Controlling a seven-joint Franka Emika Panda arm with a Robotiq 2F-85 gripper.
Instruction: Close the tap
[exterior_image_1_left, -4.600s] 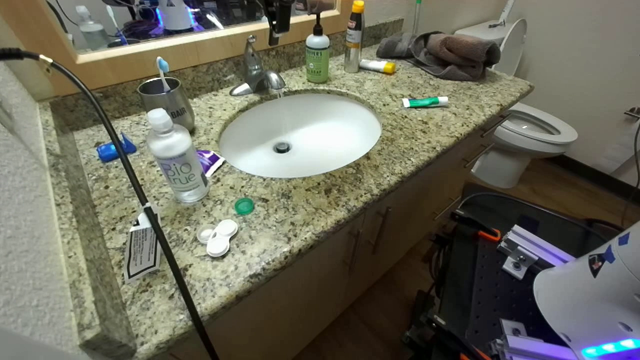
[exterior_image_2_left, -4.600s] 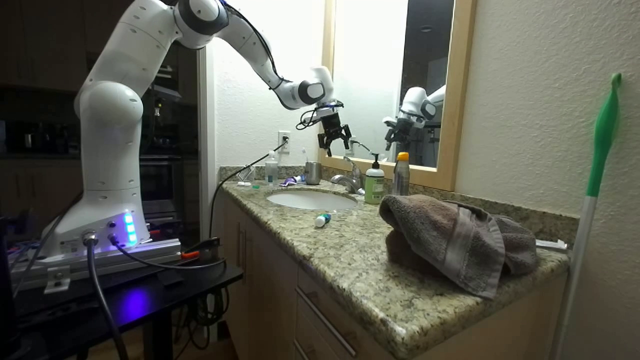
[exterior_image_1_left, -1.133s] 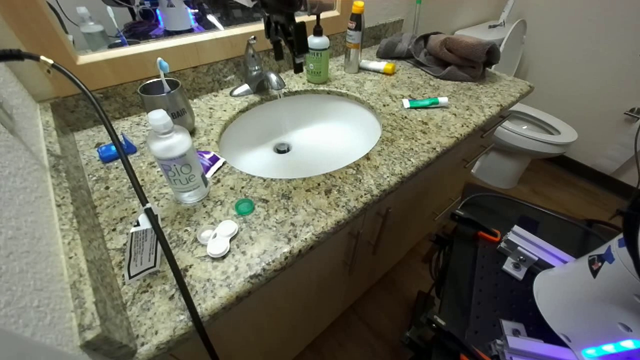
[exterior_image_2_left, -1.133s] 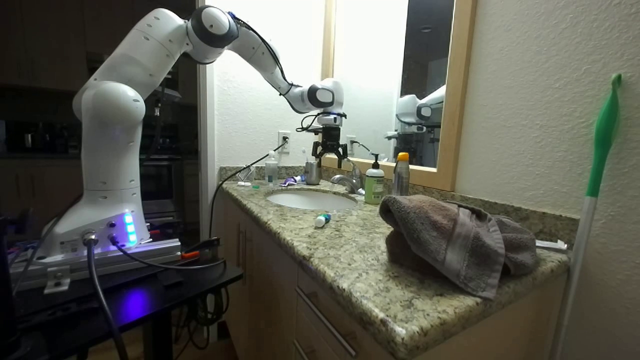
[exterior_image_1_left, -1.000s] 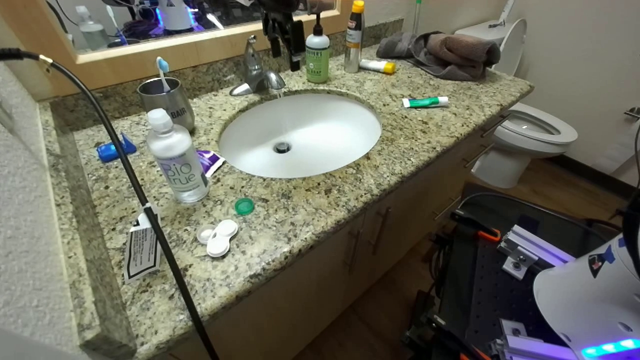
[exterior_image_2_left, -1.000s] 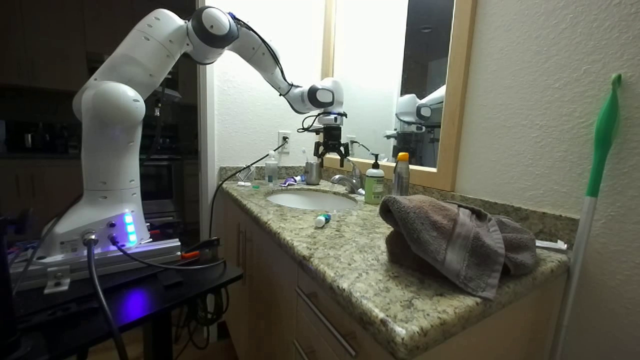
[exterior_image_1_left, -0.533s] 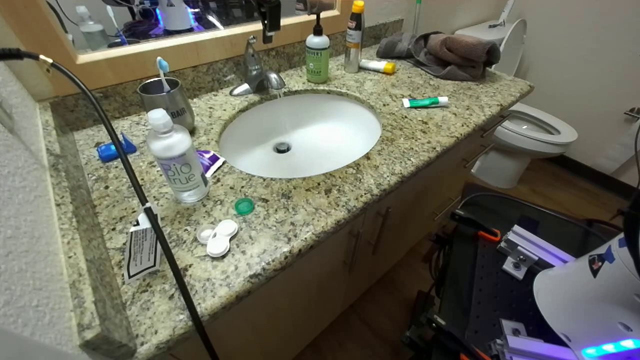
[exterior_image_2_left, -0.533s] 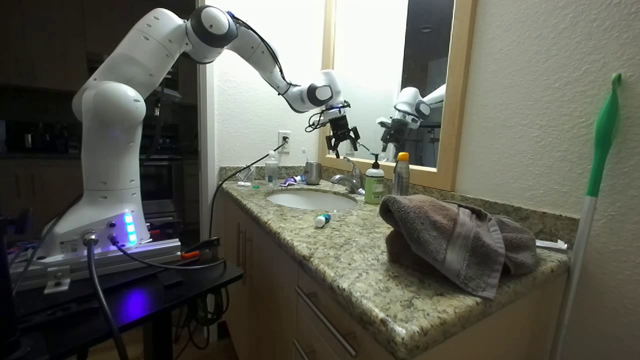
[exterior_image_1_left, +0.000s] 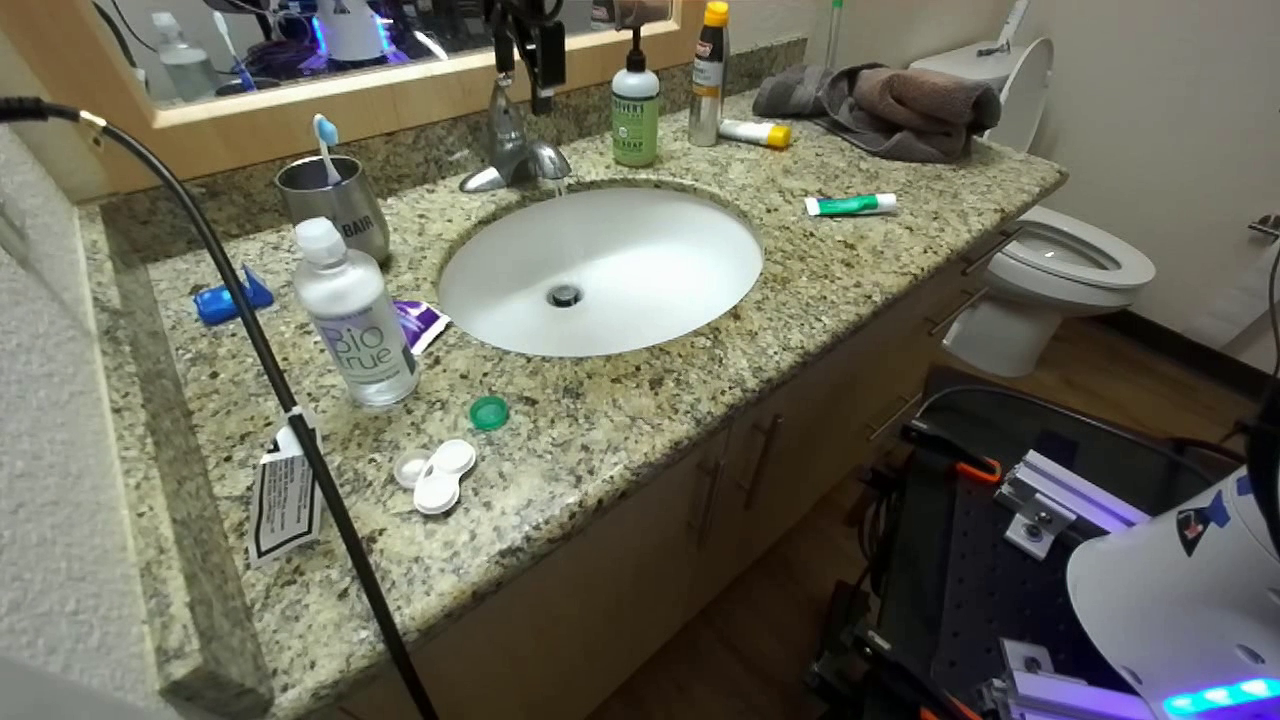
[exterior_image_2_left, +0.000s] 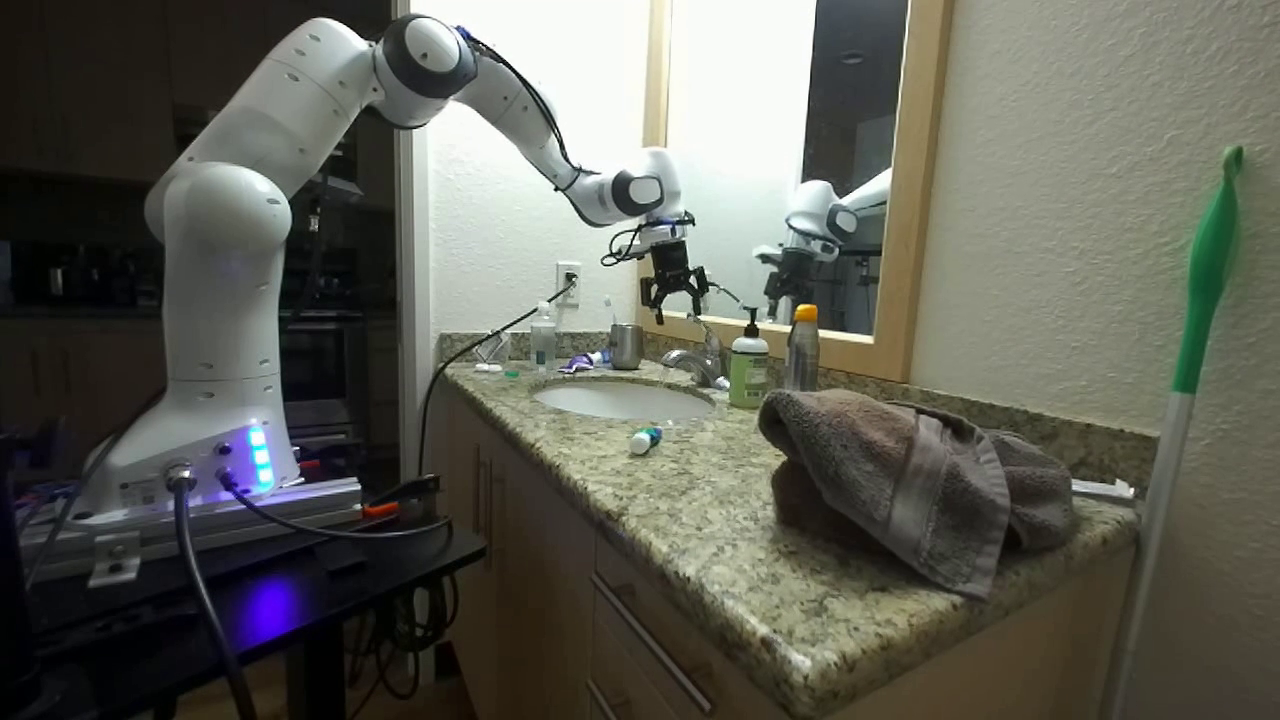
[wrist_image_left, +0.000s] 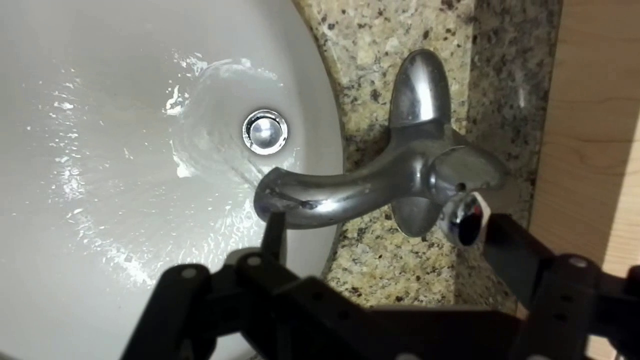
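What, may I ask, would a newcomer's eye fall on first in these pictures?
Probably the big white robot arm, reaching over the speckled counter with its open end effector by the silver tap. Next, likely the running water, falling from the spout into the white oval basin. After that, the bulky grey towel heaped in the foreground of an exterior view.

1 hand (wrist_image_left: 385, 230), 2 fingers (wrist_image_left: 274, 235). 1 tap (wrist_image_left: 345, 195); 1 basin (exterior_image_1_left: 660, 270); 1 drain stopper (wrist_image_left: 265, 132). On the table (exterior_image_1_left: 620, 420): 1 clear bottle (exterior_image_1_left: 358, 330) + 1 pump bottle (exterior_image_1_left: 636, 118) = 2 bottles. 1 silver can (exterior_image_1_left: 707, 80). 1 metal cup (exterior_image_1_left: 362, 215). 1 toothbrush (exterior_image_1_left: 326, 135). 1 lens case (exterior_image_1_left: 440, 485). 1 green cap (exterior_image_1_left: 489, 412). 1 green tube (exterior_image_1_left: 850, 204), 1 yellow-capped tube (exterior_image_1_left: 755, 132). Purple piece (exterior_image_1_left: 418, 322), blue piece (exterior_image_1_left: 225, 303): 1 item or 2, unclear.
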